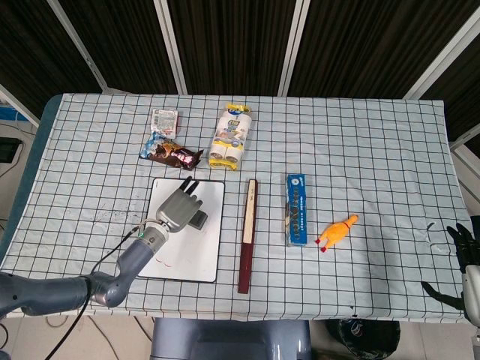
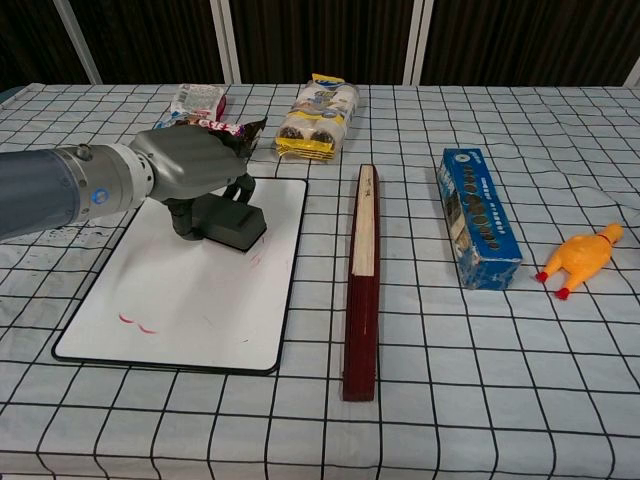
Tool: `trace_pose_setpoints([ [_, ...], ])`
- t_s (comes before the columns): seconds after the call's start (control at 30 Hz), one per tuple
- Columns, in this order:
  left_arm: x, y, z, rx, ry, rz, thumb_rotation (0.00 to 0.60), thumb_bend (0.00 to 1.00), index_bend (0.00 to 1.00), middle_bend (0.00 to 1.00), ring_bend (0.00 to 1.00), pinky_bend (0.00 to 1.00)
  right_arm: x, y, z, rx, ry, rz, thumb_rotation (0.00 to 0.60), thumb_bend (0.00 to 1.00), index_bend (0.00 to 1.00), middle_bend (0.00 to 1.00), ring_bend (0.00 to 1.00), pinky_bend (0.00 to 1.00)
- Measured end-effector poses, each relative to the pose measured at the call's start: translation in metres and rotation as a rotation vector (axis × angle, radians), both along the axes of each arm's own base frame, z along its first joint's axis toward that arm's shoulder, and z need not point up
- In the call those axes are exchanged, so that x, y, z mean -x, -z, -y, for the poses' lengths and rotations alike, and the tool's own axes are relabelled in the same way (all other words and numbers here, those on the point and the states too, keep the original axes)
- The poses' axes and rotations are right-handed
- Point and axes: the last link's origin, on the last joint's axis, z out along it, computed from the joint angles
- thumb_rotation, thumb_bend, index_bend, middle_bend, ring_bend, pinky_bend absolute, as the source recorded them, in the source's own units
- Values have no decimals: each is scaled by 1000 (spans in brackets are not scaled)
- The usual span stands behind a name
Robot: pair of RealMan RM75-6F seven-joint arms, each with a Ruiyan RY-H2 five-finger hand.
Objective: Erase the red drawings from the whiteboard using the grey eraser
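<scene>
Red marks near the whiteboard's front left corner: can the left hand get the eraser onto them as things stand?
Probably yes. The left hand holds the eraser on the whiteboard, further back than the red marks. Only bare board lies between them, so nothing looks to be in the way.

Head view looks steeply down; chest view low, nearer, same table [image 1: 360, 142].

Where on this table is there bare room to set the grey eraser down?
Bare checkered cloth lies right of the yellow rubber chicken, and left of the white whiteboard. It is crowded behind the board, by the brown snack packet and yellow-white roll pack. The left hand holds the grey eraser.
</scene>
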Motion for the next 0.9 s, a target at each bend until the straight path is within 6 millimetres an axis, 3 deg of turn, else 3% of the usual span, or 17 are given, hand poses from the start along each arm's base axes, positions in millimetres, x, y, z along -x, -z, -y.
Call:
trace_pose_setpoints([
  [0.33, -17, 11, -20, -47, -32, -31, 600, 363, 423, 496, 0, 0, 0, -1, 0, 3, 0, 0, 600, 171, 10, 56, 142, 187],
  [0.9, -36, 26, 19, 87, 31, 12, 600, 363, 421, 497, 0, 0, 0, -2, 0, 7, -3, 4, 600, 171, 10, 56, 142, 187],
])
